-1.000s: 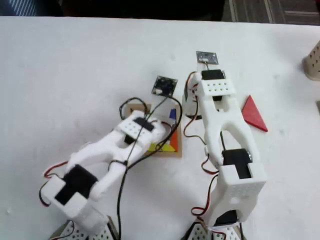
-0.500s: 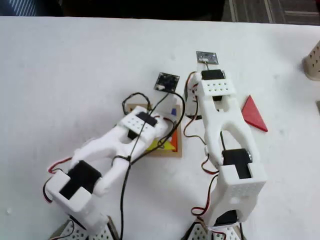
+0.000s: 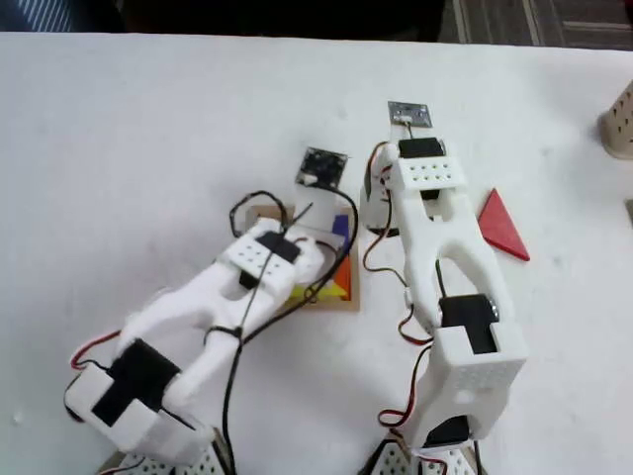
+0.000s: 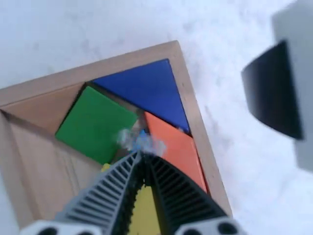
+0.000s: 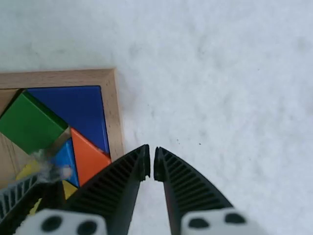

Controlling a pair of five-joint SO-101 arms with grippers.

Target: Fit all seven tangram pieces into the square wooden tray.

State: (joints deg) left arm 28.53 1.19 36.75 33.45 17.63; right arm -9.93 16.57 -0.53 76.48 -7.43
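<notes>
Left arm (image 3: 198, 312) comes off the worktop's (image 3: 148, 129) near edge, left of centre, and angles in over the square wooden tray (image 4: 122, 62). The right arm (image 3: 455, 257) comes off the near edge right of centre and runs straight toward the far edge.

The tray sits about mid-worktop, flat and largely covered by the left arm.

Left gripper (image 4: 142, 159): tips pinched together, nothing clamped. It's inside the tray, over the yellow piece (image 4: 144, 215). The tips are at a small light-blue piece (image 5: 63, 155), but that spot is blurred, so I can't tell if they touch.

In the tray:
- Big blue triangle (image 4: 146, 90) is in the far right corner, against both rims.
- Green square (image 4: 95, 123) is just beside the blue triangle's long side, on the inner side.
- Orange piece (image 4: 178, 152) is against the right rim, on the near side of the blue triangle.
- The light-blue piece is between the green square and the orange piece.
- The yellow piece is nearer than those, with its shape hidden by the gripper.
- The left part of the tray floor is bare wood.

Right gripper (image 5: 151, 157): nearly closed, a thin slit between the tips, holding nothing. It's over bare worktop just off the tray's right rim, level with the blue triangle.

Flat red triangle (image 3: 502, 228) lies on the worktop toward the right edge, outside the tray and well apart from it, with the right arm between them.

Beige perforated object (image 3: 618, 124) is at the right edge, farther back.
</notes>
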